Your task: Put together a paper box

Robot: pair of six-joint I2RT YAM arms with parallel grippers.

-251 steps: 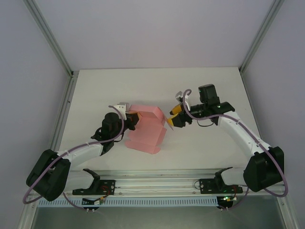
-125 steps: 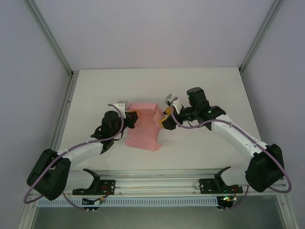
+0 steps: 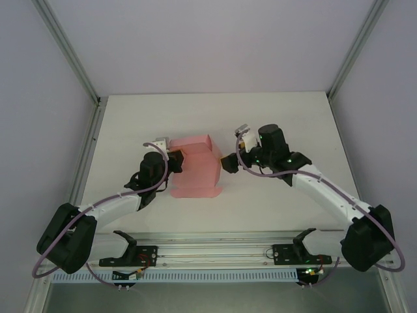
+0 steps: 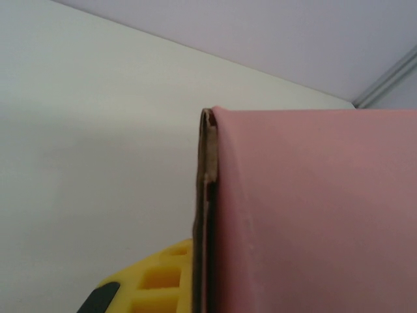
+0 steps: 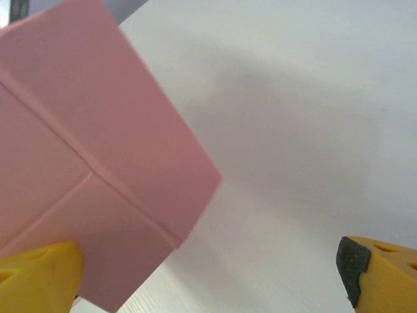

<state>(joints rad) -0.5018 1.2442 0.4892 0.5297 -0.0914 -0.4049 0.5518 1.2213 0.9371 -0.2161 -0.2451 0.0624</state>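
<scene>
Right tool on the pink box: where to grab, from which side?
Probably the right flap of the paper box, approached from the right: its thin edge faces the open right tool, with the corner between the fingers. The left tool is shut on the left edge, so that side is taken.

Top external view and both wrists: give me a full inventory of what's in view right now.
paper box: one, pale pink, table centre, partly folded
table: one, white, under everything
frame rail: one, silver, near edge
left arm: one, white and black, near left
right arm: one, white and black, near right
left fingers: yellow, shut on the box's left edge
right fingers: yellow, open, at the box's right side
</scene>
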